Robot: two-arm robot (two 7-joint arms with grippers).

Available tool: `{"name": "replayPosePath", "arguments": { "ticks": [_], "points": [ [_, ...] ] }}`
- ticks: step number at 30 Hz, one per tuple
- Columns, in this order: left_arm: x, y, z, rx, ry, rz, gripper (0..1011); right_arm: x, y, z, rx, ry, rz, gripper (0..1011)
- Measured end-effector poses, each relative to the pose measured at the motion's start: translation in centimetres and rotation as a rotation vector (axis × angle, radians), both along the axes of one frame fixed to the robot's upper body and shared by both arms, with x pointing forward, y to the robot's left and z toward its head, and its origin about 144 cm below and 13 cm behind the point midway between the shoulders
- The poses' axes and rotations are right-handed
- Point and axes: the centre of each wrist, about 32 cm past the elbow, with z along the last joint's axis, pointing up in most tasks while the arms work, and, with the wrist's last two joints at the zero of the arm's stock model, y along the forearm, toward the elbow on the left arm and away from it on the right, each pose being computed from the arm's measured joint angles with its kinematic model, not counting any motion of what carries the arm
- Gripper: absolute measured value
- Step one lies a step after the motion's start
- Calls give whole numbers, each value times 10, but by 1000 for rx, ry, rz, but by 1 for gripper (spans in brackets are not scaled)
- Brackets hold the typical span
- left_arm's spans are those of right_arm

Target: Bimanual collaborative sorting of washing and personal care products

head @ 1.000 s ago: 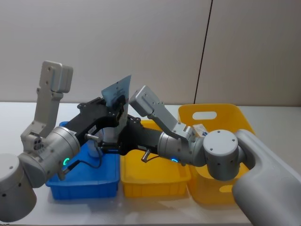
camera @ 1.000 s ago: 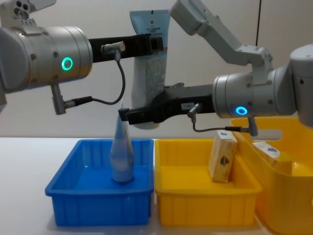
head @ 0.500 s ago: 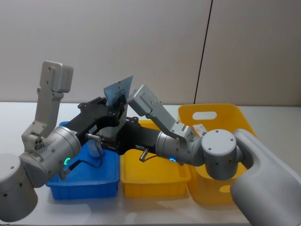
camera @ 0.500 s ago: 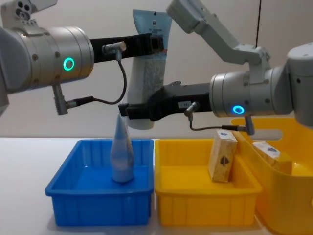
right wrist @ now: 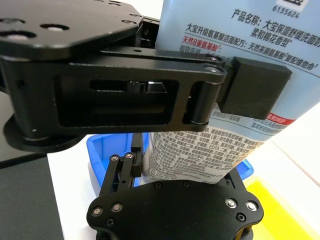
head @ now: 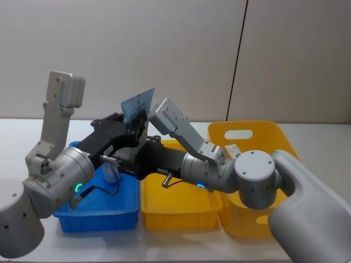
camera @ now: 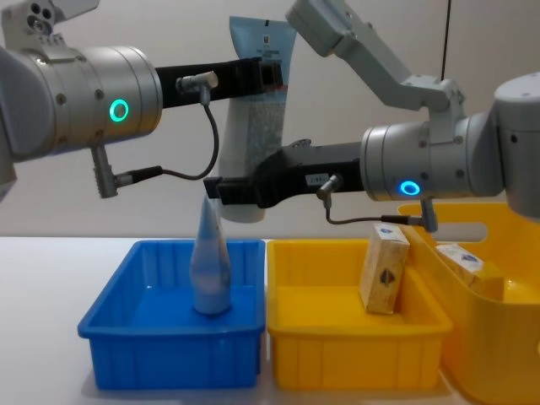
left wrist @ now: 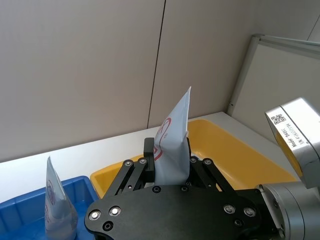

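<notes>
The left gripper (camera: 268,74) is clamped on the pouch (camera: 257,126) top; the right gripper (camera: 226,191) closes on its bottom, probably a handover above the blue tray (camera: 169,350).

The black left end effector (left wrist: 167,167) clamps a pale-blue soft pouch (left wrist: 174,142) upright above the blue plastic tray; a pale-blue tapering tube (left wrist: 57,207) stands in the blue plastic tray (left wrist: 20,215).

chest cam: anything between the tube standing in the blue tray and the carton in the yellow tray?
Nothing stands between the tube and the carton: just the adjoining walls of the blue tray and yellow tray.
</notes>
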Motion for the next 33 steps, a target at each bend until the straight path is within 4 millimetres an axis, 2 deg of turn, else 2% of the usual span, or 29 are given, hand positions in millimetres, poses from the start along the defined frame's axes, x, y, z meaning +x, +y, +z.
{"name": "replayPosePath", "arguments": {
  "ticks": [8, 11, 13, 15, 17, 18, 21, 22, 24, 26, 31, 33],
  "points": [
    [0, 0, 0, -1, 0, -1, 269, 0, 0, 0, 1, 0, 0, 563],
    [0, -1, 0, -1, 1, -4, 378, 0, 1, 0, 1, -1, 1, 549],
    [0, -1, 0, 0, 1, -5, 413, 0, 1, 0, 1, -1, 1, 547],
    [0, -1, 0, 0, 1, -5, 522, 0, 1, 0, 1, -1, 2, 545],
    [0, -1, 0, 0, 1, -5, 544, 0, 1, 0, 2, -2, 2, 540],
    [0, -1, 0, 0, 1, -5, 609, 0, 1, 0, 2, -2, 2, 534],
    [0, -1, 0, 0, 1, -5, 669, 0, 1, 0, 2, -2, 2, 526],
    [0, -1, 0, 0, 1, -5, 729, 0, 0, 1, 2, -2, 1, 512],
    [0, -1, 0, 0, 1, -5, 763, 0, 0, 1, 1, -3, -1, 502],
    [0, -1, 0, 0, 1, -5, 843, 0, -2, 2, 1, -5, -4, 490],
    [0, -1, 0, -1, 1, -4, 981, -1, -14, 4, -6, -9, -36, 430],
    [0, -1, 0, -1, 1, -4, 1001, -1, -23, 6, -12, -12, -57, 402]
  ]
}}
